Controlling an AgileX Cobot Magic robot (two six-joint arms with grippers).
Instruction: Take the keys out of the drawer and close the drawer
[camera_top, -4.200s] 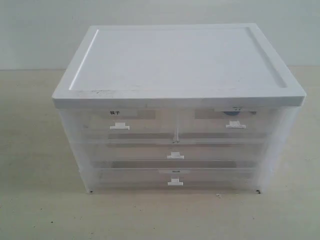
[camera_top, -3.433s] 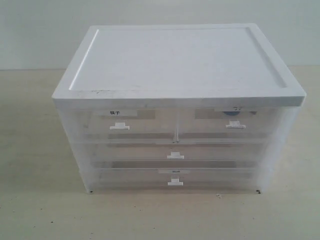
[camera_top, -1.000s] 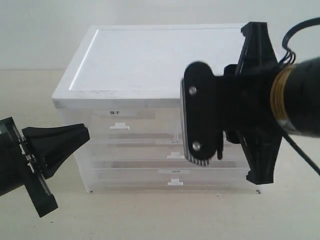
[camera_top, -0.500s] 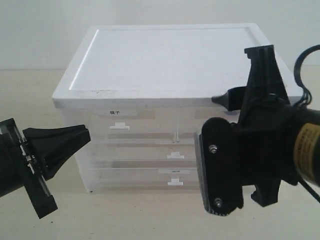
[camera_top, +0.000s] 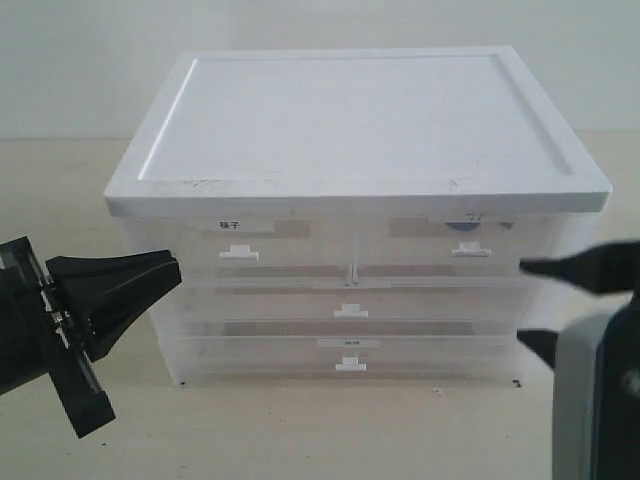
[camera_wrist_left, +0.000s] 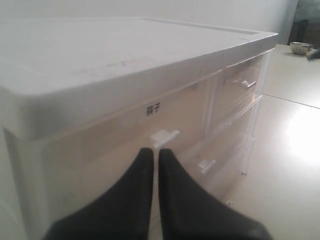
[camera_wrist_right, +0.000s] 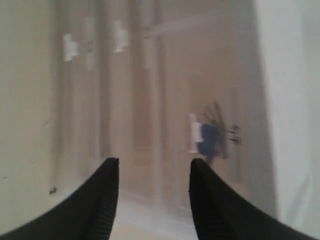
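The drawer (camera_top: 455, 250) is the upper right half-width one of a clear plastic cabinet, and its front sits flush with the others. It has a white tab handle (camera_top: 470, 250). The keys (camera_top: 467, 224) show only as a dim blue spot behind its front. In the right wrist view the blue fob of the keys (camera_wrist_right: 208, 139) lies just behind the handle (camera_wrist_right: 193, 132). My right gripper (camera_top: 521, 302) (camera_wrist_right: 152, 165) stands open in front of the cabinet's right end, holding nothing. My left gripper (camera_top: 170, 268) (camera_wrist_left: 151, 151) is shut and empty near the cabinet's left front corner.
The cabinet has a broad white top (camera_top: 350, 110). The upper left drawer (camera_top: 238, 245) carries a bold black label, and below it are two full-width drawers (camera_top: 350, 310) (camera_top: 350, 362). It stands on a tan table (camera_top: 60, 200). A small bowl (camera_wrist_left: 301, 47) sits far off.
My right gripper has come in and then drawn back to the right, uncovering the cabinet front. The left gripper has moved in near the cabinet's left front corner. Both came into view after the earliest frames.
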